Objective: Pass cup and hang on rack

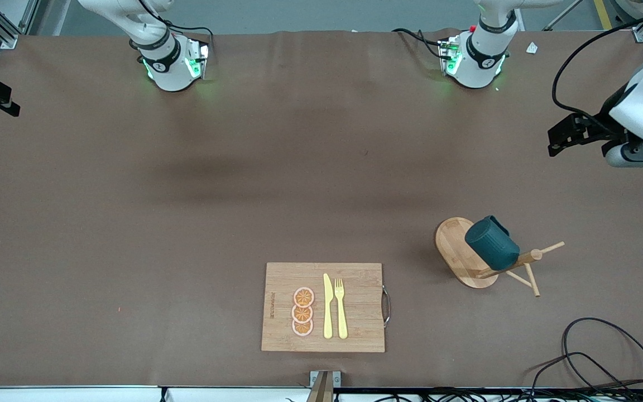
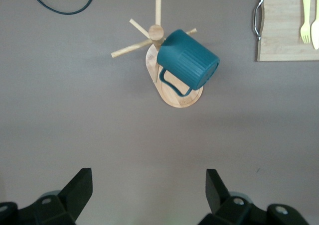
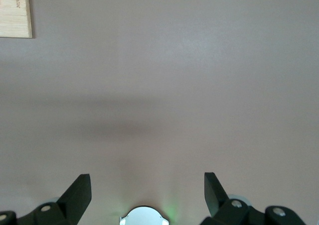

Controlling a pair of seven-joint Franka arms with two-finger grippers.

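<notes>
Cup (image 1: 491, 242): hangs tilted on a rack (image 1: 462, 258) peg.
Left claw (image 2: 149, 192): spread wide, empty (over bare bench (image 1: 132, 223)).
Right claw (image 3: 147, 192): likewise.

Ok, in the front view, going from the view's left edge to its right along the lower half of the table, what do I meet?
Orange slices → knife → fork, all on the cutting board → board's metal handle → rack with the cup hanging on it → coiled black cable.
</notes>
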